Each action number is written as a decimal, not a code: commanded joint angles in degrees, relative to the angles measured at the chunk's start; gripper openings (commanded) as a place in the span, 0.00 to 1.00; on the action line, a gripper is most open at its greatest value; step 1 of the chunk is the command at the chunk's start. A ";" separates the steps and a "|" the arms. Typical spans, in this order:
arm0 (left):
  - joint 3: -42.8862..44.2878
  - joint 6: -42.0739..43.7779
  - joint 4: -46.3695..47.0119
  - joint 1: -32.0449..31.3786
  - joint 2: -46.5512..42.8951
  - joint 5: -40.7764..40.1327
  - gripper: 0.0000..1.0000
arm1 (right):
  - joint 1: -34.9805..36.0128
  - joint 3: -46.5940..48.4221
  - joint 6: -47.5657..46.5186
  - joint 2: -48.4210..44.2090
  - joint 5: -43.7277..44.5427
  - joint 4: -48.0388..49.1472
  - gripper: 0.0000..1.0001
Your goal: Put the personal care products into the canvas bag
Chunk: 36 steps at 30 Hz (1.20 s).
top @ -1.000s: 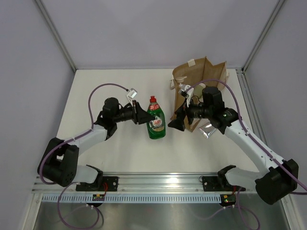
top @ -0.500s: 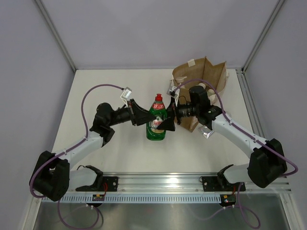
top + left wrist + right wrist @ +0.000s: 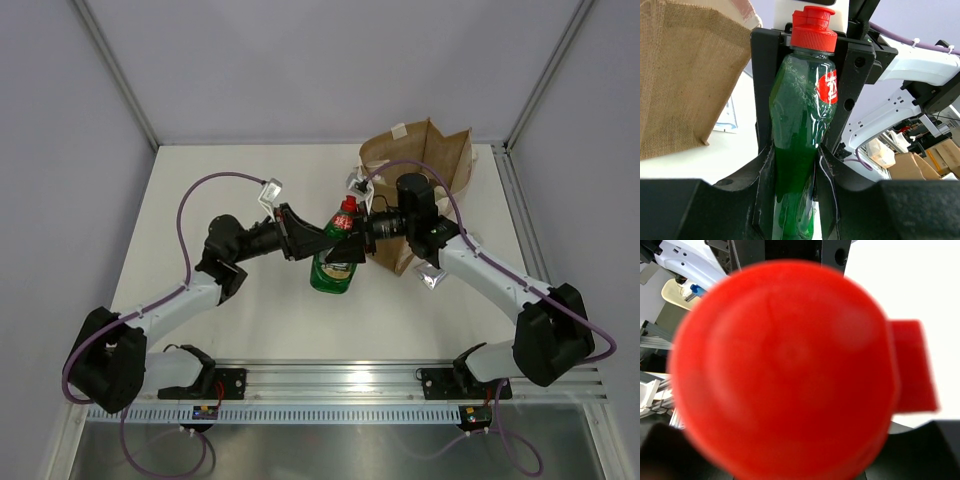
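The dark green bottle point(image 3: 333, 268) with its red cap point(image 3: 347, 209) hangs tilted above the table, cap toward the canvas bag point(image 3: 425, 158). My left gripper point(image 3: 318, 248) is shut on its upper middle. My right gripper point(image 3: 354, 233) comes from the bag side, and its black fingers point(image 3: 765, 75) press both sides of the bottle's middle. In the right wrist view the red cap point(image 3: 785, 370) fills the picture and hides the jaws. The tan bag point(image 3: 685, 75) stands upright just behind the bottle.
A silver pouch point(image 3: 431, 275) lies on the table beside the bag's near corner, under my right arm. A small white and blue sachet point(image 3: 732, 117) lies by the bag's base. Grey walls enclose the table on three sides.
My right gripper has moved left from the bag to the bottle's middle and closed on it. The bottle has tipped from upright, cap toward the bag, still held by the left gripper.
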 commanded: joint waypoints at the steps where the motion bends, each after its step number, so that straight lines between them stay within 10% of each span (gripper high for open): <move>1: 5.41 -0.89 7.64 -1.14 -1.27 -5.46 0.22 | 0.81 2.31 -2.09 -2.83 -1.23 -0.12 0.20; 9: 6.99 2.54 3.77 -1.14 -4.08 -9.95 0.66 | 0.64 5.48 -10.01 -5.38 -2.02 -13.31 0.00; 17: 7.87 14.02 -10.61 -1.14 -9.52 -16.78 0.79 | -1.12 10.65 -13.60 -7.93 -2.20 -21.22 0.00; 26: 12.97 41.29 -52.11 -1.14 -21.12 -29.45 0.99 | -15.35 25.33 -14.14 -10.14 -3.26 -31.50 0.00; 36: 3.83 45.60 -59.86 -1.14 -35.10 -36.14 0.99 | -27.84 42.38 -4.48 -2.23 23.87 -32.49 0.00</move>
